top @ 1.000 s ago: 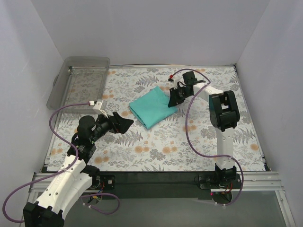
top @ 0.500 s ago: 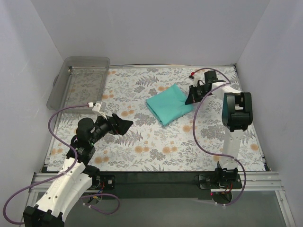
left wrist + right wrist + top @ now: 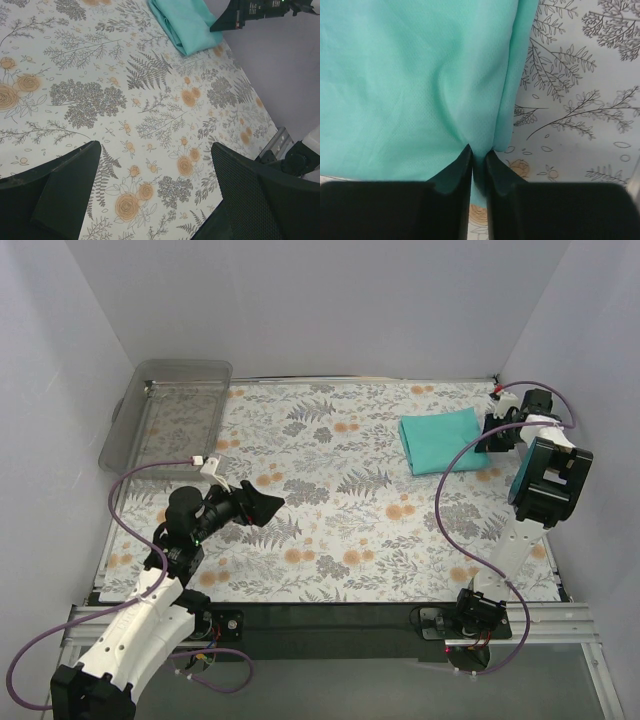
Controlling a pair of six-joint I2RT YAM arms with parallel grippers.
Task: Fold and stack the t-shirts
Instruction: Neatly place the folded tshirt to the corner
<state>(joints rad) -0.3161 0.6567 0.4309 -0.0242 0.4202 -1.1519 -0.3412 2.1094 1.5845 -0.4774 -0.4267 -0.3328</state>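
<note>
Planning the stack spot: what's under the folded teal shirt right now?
Floral tablecloth shows around the teal shirt, its edge pinched in the jaws of the right gripper. Nothing peeks out; directly beneath is hidden by the fabric.

T-shirt (image 3: pixel 410 75): runs off the top and left edges of the right wrist view; cut at the top in the left wrist view.
Right tool (image 3: pixel 478 153): fingers cover the cloth nipped between them; from above, too small and dark to tell the jaws apart.
Left tool (image 3: pixel 155 146): both fingers cut off by the bottom edge of its own view.
</note>
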